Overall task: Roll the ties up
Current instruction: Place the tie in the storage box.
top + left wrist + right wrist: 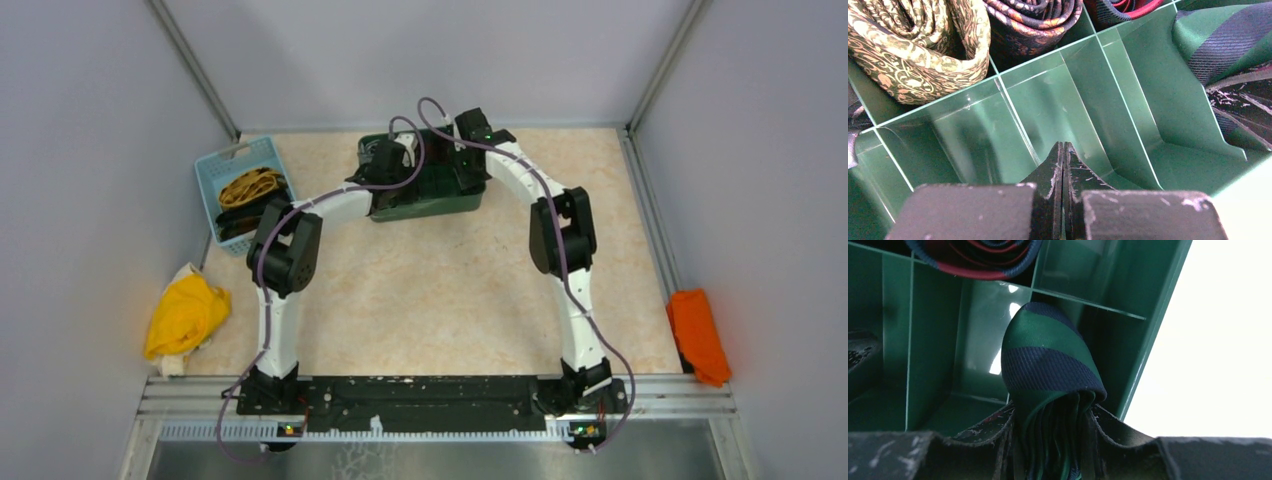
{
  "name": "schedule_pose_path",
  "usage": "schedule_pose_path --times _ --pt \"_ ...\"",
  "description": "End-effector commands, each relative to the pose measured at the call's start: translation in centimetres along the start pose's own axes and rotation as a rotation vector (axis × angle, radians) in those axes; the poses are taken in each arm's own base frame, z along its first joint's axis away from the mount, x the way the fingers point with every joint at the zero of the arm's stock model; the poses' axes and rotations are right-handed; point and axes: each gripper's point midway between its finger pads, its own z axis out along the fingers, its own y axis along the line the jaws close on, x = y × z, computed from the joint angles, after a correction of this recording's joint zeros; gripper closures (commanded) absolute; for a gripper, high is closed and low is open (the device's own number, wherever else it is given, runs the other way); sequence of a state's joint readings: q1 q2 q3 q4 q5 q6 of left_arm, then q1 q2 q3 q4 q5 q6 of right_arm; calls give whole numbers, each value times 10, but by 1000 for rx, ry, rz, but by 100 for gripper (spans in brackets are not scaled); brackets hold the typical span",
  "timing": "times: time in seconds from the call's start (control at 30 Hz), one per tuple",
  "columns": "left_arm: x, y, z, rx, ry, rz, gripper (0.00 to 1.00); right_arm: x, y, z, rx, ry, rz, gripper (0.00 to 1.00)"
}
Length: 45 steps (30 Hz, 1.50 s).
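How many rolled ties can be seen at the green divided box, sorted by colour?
Gold patterned tie: 1
Dark tie with orange pattern: 1
Navy and red striped tie: 1
Green and navy striped tie: 1
Dark grey tie: 1
Total: 5 in view

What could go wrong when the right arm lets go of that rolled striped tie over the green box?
1. The right gripper pinches the striped tie by its layered end; on release the roll may spring loose.
2. The roll hangs close to the box's outer wall, so it could snag the rim or a divider rather than drop in cleanly.
3. The left gripper, shut, sits low over the box right beside it; the arms may bump.
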<state>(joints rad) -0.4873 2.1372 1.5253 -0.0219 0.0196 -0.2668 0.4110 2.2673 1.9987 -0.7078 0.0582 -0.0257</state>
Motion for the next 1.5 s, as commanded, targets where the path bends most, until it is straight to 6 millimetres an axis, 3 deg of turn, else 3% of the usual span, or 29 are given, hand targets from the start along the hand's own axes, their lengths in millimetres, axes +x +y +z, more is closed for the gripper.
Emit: schedule_pose_path --times 0.0,0.1,0.37,0.77,0.9,0.93,1.03,1.13,1.23,1.3,1.47 --pt "3 0 -11 4 21 18 100 42 -7 17 92 201 30 100" --pt "2 -2 -13 12 21 21 100 47 -10 21 146 243 62 100" --pt "1 -4 -13 26 14 22 100 63 -45 5 463 295 123 100" --pt "0 -1 -18 32 6 21 100 102 -30 38 400 469 79 100" --pt "0 0 -19 31 5 21 100 96 -27 39 378 443 86 99" --pt "0 0 -20 31 5 21 100 90 -26 37 368 414 94 91" --pt "-2 0 -21 29 3 25 100 61 -22 28 327 269 128 51" --pt "-3 0 -22 29 1 25 100 38 -18 12 281 167 142 27" --pt "-2 1 -20 30 4 24 100 18 -14 1 244 102 144 15" --pt "-1 1 -19 34 8 24 100 11 -14 -1 234 83 141 12" --pt "1 2 -17 31 17 22 100 16 -21 3 277 111 131 8"
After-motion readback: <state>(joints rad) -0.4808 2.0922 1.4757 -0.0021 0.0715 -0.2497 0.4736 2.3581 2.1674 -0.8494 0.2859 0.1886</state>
